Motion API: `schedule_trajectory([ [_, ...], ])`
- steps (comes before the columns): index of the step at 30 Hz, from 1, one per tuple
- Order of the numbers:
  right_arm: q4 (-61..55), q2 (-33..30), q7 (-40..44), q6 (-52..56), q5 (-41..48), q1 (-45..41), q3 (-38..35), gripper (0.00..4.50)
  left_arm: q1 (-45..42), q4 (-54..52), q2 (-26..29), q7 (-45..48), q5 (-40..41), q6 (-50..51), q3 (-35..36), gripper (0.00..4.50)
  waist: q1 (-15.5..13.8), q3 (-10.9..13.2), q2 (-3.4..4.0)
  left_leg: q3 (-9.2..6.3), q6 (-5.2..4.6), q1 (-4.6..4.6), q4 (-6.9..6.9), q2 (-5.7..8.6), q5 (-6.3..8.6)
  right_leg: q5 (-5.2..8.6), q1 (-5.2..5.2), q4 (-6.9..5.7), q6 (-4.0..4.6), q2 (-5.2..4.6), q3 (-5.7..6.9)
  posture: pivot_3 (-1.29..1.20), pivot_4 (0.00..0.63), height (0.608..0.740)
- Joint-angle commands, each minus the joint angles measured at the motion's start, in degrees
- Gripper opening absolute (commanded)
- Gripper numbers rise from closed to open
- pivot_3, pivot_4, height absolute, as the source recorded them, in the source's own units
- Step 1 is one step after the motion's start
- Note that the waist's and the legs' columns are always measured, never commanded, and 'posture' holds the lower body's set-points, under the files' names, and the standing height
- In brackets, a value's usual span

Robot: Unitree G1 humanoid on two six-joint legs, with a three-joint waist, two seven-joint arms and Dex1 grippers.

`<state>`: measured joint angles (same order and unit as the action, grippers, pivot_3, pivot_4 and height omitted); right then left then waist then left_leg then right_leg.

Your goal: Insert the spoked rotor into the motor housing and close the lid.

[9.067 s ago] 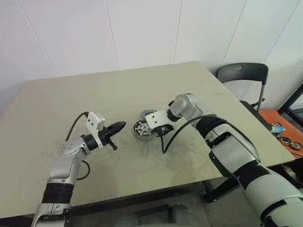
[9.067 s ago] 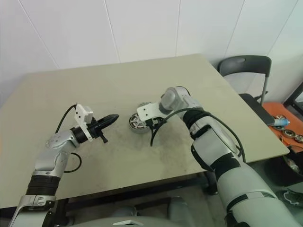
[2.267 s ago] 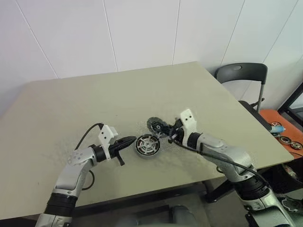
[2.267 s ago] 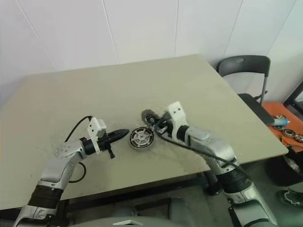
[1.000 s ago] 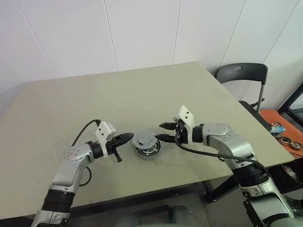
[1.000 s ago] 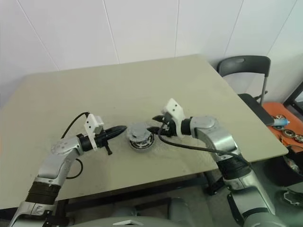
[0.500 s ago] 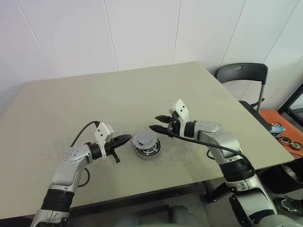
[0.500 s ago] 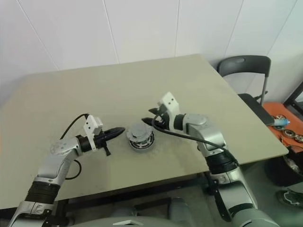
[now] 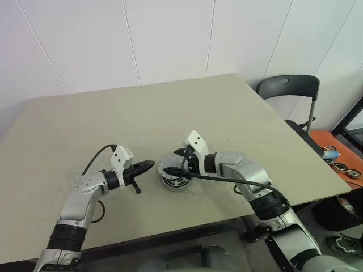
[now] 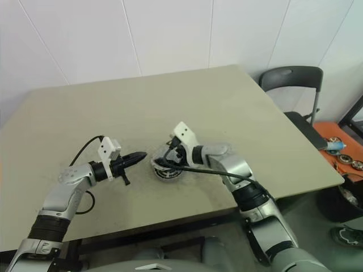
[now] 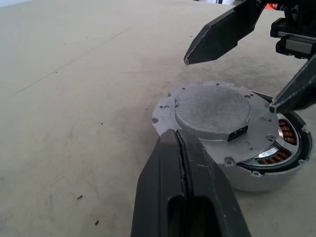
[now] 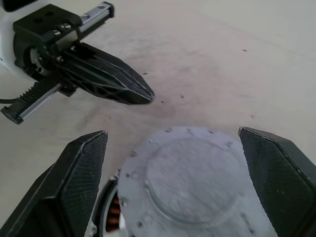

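Motor housing [image 9: 174, 178] is sitting on the table [image 9: 113, 119] near its near-middle, copper windings showing at one side under the cover. Lid [image 11: 213, 111], a grey disc, is lying on top of the housing, sitting off-centre so part of the winding ring is peeking out. Spoked rotor can't be made out separately. Right claw [image 12: 177, 170] is reaching in from the right with fingers spread wide, one on either side of the lid, not visibly touching it. Left claw [image 9: 148, 165] is pointing at the housing from the left, fingers pressed fully together and gripping nothing, tip just beside the housing rim. A dark chair [image 9: 289, 90] is standing off the table's far right corner.
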<state>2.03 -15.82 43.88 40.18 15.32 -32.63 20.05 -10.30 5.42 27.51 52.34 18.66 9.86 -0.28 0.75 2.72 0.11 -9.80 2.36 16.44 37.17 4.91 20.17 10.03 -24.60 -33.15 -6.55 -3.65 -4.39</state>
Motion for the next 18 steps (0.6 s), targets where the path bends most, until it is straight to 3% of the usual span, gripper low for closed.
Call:
schedule_trajectory([
  [1, 1.05, 0.99, -0.78, -0.99, -3.06, -2.29, 2.39, 4.46, -0.04, -2.06, 0.88, 0.25, 0.57, -0.88, 1.37, 0.0, -0.01, 0.0, 0.0, 0.0, 0.0, 0.0, 0.0, 0.0, 0.0, 0.0, 0.0, 0.0, 0.0, 0.0, 0.0, 0.0, 0.0, 0.74],
  [18, 8.02, 2.36, -1.74, -4.13, -9.3, -3.32, 4.09, 4.46, 1.11, -6.25, 0.81, -0.24, 2.29, 1.29, 1.4, 0.0, 0.09, -0.02, -0.02, 0.0, 0.01, -0.01, 0.0, 0.01, 0.0, -0.01, -0.02, -0.06, 0.02, 0.01, 0.0, 0.0, 0.0, 0.74],
])
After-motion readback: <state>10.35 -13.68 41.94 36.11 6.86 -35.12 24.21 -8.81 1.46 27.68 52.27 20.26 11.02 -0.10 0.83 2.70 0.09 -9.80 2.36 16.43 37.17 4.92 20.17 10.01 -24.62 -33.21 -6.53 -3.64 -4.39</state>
